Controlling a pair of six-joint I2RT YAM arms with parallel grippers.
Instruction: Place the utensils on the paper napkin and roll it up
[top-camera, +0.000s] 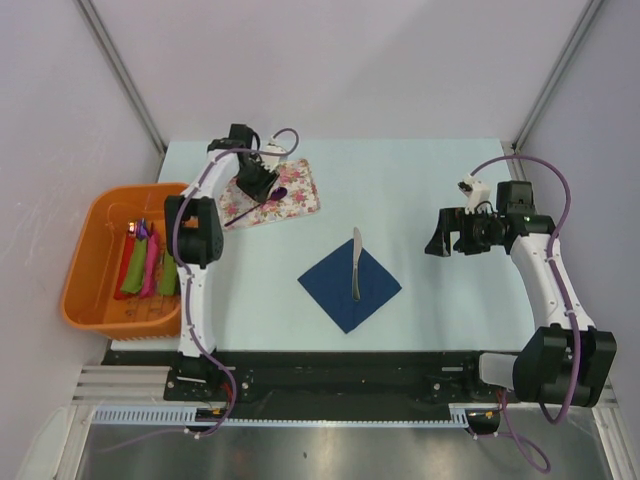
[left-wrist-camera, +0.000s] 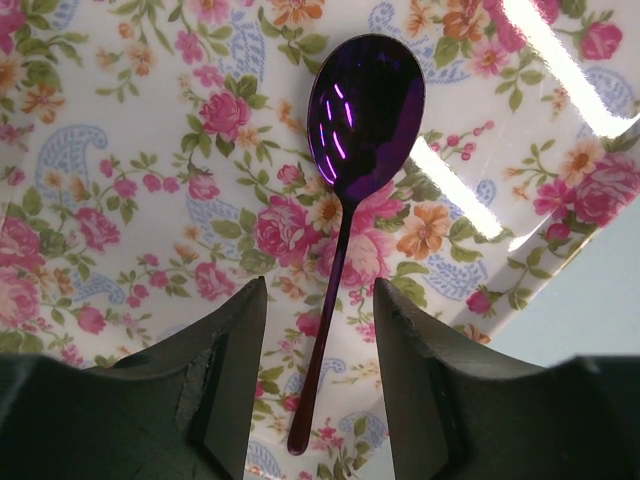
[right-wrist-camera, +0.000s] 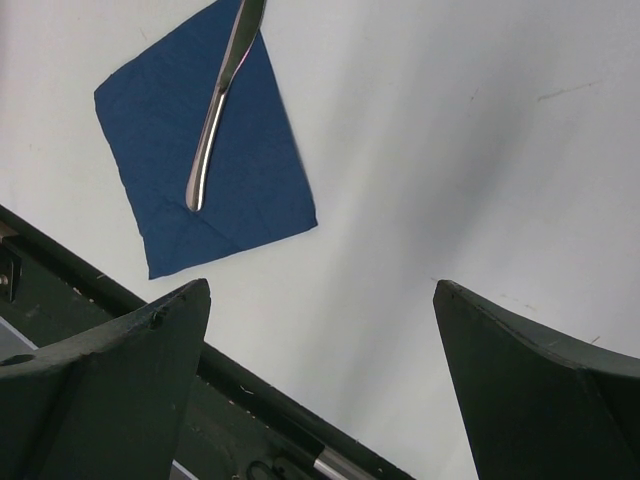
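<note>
Napkin (top-camera: 345, 290), navy and diamond-turned, is lying mid-table, carrying a silver knife (top-camera: 356, 262) whose blade is overhanging its twelve o'clock corner. A purple spoon (left-wrist-camera: 352, 150) is resting on the floral tray (top-camera: 303, 190) at ten o'clock; the left gripper (left-wrist-camera: 320, 300) is straddling its handle, jaws narrowly parted. The right gripper (top-camera: 447, 232) is hovering at three o'clock, jaws wide.

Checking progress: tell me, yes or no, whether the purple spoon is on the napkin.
No, the purple spoon lies on the floral tray, between the open fingers of the left gripper.
</note>
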